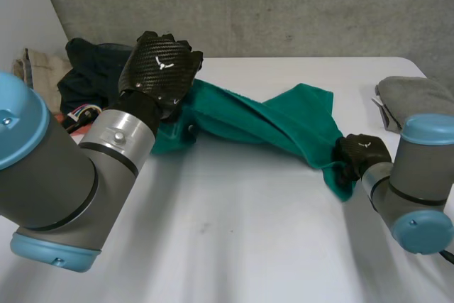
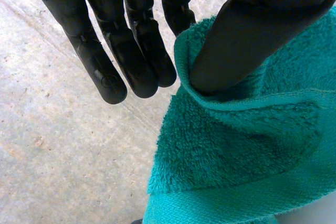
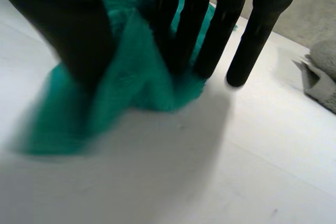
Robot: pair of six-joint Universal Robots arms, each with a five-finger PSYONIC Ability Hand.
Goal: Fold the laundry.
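Green towel [image 1: 269, 122] hangs as a twisted rope over the desk [image 1: 234, 232], its left end held well up. Its long axis runs from near right to far left, with one end at each robot hand. Nearest, the right robot hand [image 1: 362, 152] has the near-right end, its straight fingers pressing the cloth against the thumb and one finger off to the side. Farther off, the left robot hand [image 1: 159, 65] has the far-left end. Its thumb is dug into a fold by the hem with the fingers straight beside it, which looks like a pinch, though the contact is partly hidden. With both ends held, the next move probably calls for drawing the hands apart along that axis to untwist it. Beyond lie dark clothes [image 1: 89, 69] at far left and a grey cloth [image 1: 415, 97] at far right.
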